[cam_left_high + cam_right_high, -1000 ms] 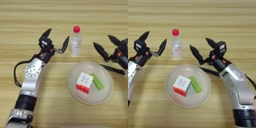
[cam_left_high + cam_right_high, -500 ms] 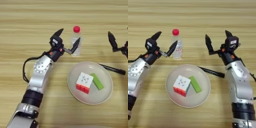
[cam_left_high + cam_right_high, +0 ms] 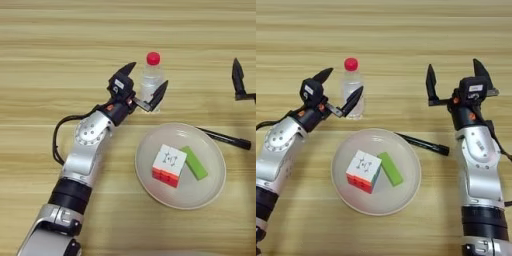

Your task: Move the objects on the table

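The left gripper (image 3: 146, 82) was spread wide open right by the bottle (image 3: 151, 80), one finger (image 3: 159, 95) lying across the bottle's lower front and the other sticking up just off its left side, so it wasn't actually gripping anything, and whether that front finger touched the plastic was hard to call. The bottle stood upright on the table (image 3: 50, 40), red cap up, a bit behind the plate (image 3: 210, 187). The plate sat near the middle with the cube (image 3: 169, 165) and the green block (image 3: 194, 162) both lying on it, cube on the left with its white face up, block just beside it on the right at a slant. A black pen (image 3: 423, 143) lay on the wood with one end at the plate's far right rim. The right gripper (image 3: 453, 82) hung off to the right, well apart from everything, fingers pointing up and wide open, holding nothing.
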Robot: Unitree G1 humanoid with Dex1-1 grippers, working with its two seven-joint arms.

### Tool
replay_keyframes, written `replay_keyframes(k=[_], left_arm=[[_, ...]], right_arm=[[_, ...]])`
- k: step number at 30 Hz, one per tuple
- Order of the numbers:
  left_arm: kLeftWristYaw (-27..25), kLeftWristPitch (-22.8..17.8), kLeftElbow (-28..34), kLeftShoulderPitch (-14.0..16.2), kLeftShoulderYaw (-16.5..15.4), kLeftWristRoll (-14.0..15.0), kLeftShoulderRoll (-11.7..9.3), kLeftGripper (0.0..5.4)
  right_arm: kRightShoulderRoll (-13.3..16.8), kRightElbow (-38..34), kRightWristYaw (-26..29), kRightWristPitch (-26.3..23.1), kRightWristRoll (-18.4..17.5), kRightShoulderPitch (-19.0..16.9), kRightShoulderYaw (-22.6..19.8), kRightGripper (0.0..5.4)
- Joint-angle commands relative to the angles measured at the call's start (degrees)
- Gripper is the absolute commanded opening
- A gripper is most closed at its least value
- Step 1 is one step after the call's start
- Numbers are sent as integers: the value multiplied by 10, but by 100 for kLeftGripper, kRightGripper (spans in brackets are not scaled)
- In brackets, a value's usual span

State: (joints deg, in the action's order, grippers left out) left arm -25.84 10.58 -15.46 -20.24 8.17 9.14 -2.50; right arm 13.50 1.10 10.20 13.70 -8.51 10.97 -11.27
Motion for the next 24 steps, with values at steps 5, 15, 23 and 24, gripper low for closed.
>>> replay_keyframes(k=[5, 15, 23, 24], left_arm=[[21, -12, -39, -28, -4, -17, 12, 540], [40, -14, -66, -51, -3, -31, 27, 540], [52, -29, -88, -67, -11, -29, 38, 540], [53, -32, -94, -70, -13, -28, 40, 540]], right_arm=[[-7, 8, -14, 13, 1, 5, -5, 537], [-12, 17, -20, 21, 1, 2, -7, 537], [-13, 17, -22, 23, 0, 2, -4, 537], [-13, 17, -22, 23, -1, 2, -4, 537]])
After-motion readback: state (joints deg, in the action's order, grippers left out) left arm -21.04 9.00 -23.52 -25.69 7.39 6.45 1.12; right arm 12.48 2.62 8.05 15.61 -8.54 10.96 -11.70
